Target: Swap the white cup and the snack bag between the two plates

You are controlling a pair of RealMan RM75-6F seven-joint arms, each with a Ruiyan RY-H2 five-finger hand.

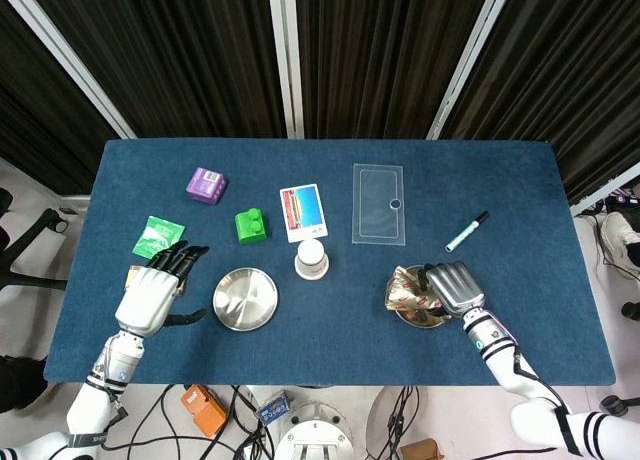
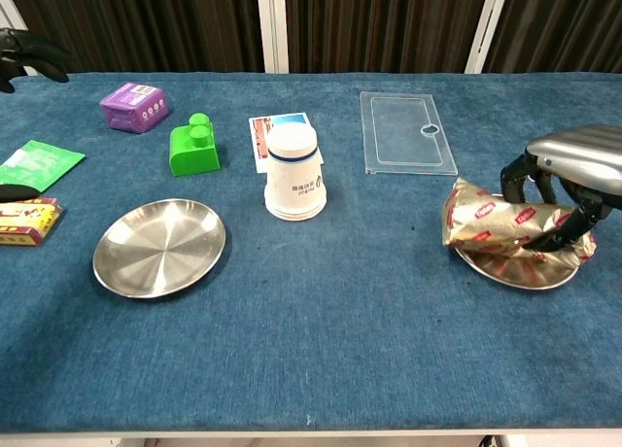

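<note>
Under the right hand [image 2: 569, 170], the snack bag [image 2: 491, 225] is half hidden.

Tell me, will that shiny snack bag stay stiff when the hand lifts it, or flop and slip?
The snack bag looks crinkled and puffy, so it will probably dent and sag rather than stay stiff. Its foil surface seems glossy, so it may slide a little under the right hand, whose fingers curl over it. It likely weighs little, and the plate beneath may stay put.
</note>
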